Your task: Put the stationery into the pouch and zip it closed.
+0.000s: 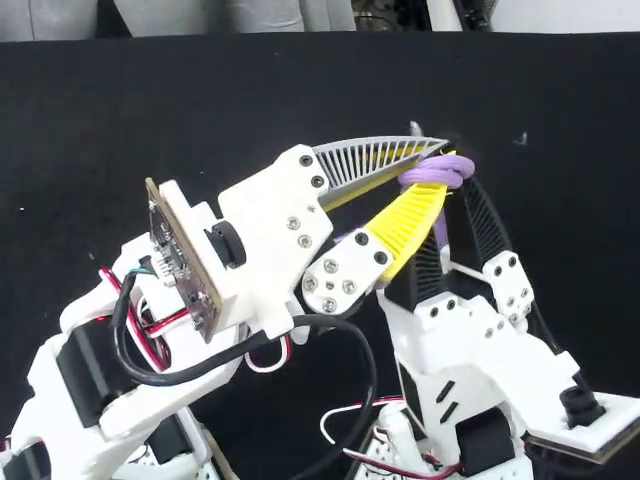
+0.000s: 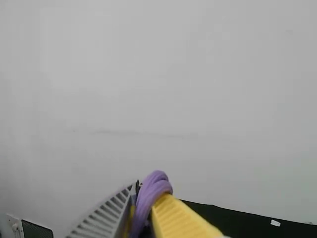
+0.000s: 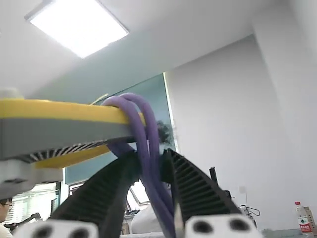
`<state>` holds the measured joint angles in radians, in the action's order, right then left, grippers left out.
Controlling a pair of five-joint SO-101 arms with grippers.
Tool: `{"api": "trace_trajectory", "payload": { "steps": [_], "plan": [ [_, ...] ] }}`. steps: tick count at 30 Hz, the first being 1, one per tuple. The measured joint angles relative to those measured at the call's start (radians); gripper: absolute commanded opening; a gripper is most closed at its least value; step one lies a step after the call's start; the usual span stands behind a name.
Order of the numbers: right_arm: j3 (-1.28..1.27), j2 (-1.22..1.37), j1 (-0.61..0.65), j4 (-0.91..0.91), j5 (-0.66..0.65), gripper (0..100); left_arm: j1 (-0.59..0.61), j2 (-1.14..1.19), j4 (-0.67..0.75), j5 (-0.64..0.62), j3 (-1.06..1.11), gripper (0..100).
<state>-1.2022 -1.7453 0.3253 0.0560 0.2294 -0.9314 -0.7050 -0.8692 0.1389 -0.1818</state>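
Nearest my high camera, both arms stand reared up off the black table (image 1: 560, 120), wrists lifted and tips meeting in the air over its middle. The left gripper (image 2: 144, 196), its grey ribbed finger above and yellow finger below, is pressed together on a purple cord (image 1: 441, 172), which bunches in a knot-like wad right at the tips. From where I sit, the wad looks slung over the yellow finger as much as pinched.

The right gripper (image 3: 150, 159) comes up from underneath. Its two black ribbed fingers are drawn in on the same cord, a doubled strand running between them toward its palm.

So the cord is held off the table by both claws at once. Its long axis drops from the left tips down through the right jaws, roughly in line with the right fingers and across the left ones. Neither arm is nearer, since both are touching it.

My read is that the coming move turns on which claw lets go. While the loop sits over the yellow finger, any pull by the right arm drags on the left.
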Motion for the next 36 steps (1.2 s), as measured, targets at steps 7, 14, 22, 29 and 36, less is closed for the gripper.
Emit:
{"api": "trace_trajectory", "payload": {
  "steps": [7,14,22,29,36],
  "plan": [
    [0.0,0.0,-0.015,0.0,0.0,20.1,0.0,0.0,0.0,0.009,0.0,3],
    [0.0,0.0,-0.015,0.0,0.003,20.1,0.003,0.0,0.028,0.009,0.002,3],
    [0.014,-0.06,-0.017,-0.08,0.003,20.1,0.123,-0.002,0.084,0.009,0.043,3],
    [0.049,-0.015,-0.051,-0.074,0.003,20.1,0.112,0.0,0.084,0.009,0.087,3],
    [0.069,0.153,-0.259,0.041,0.038,7.8,0.031,0.002,0.084,0.009,0.089,3]
  ]
}}
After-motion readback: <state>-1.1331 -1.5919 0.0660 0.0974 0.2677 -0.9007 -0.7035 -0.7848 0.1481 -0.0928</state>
